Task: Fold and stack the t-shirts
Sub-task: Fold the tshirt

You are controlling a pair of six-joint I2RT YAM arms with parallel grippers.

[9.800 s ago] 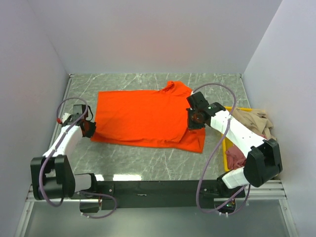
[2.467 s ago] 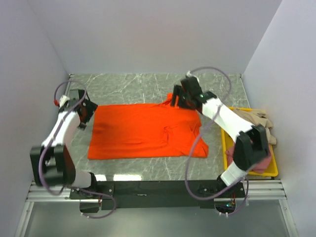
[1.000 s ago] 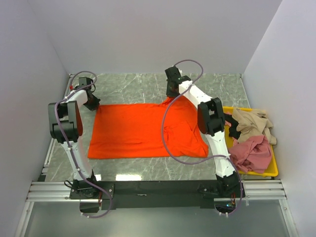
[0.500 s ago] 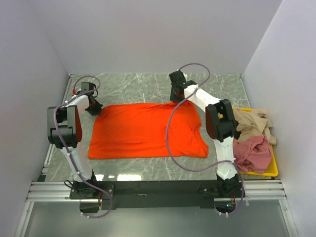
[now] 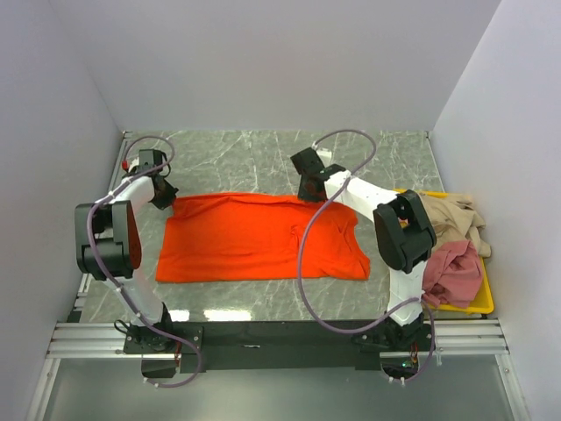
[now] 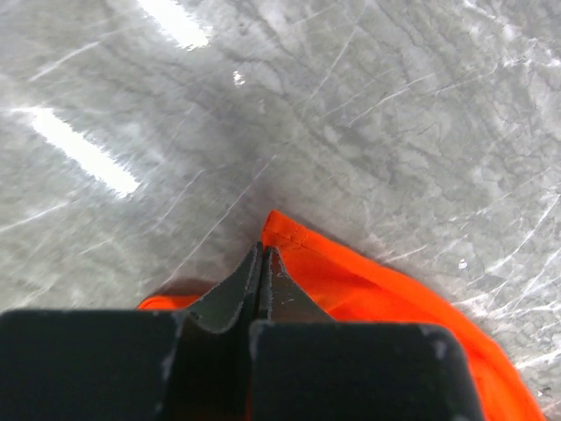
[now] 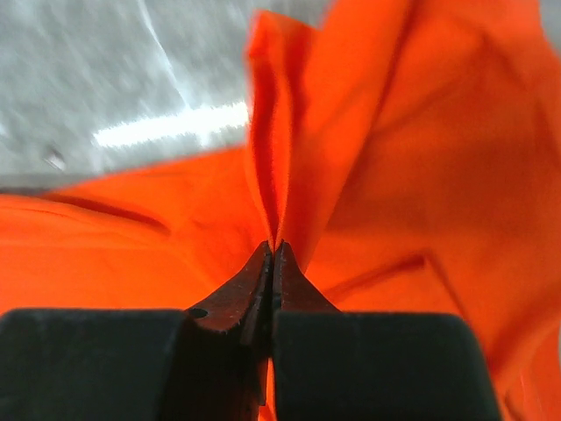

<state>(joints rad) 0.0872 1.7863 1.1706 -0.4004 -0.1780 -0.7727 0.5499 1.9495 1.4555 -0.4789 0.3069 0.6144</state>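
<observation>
Left pincer (image 6: 261,252) and right pincer (image 7: 273,247) clamp far edge of orange-red t-shirt (image 5: 254,239); table (image 5: 245,158) beyond.

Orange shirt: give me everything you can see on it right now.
The orange shirt is bright, plain soft cloth, spread wide on the marble table. It is roughly rectangular, with wrinkles bunched toward its right end. Its near edge lies flat. The left gripper is shut on its far left corner, and the right gripper is shut on a raised fold at its far edge.
</observation>
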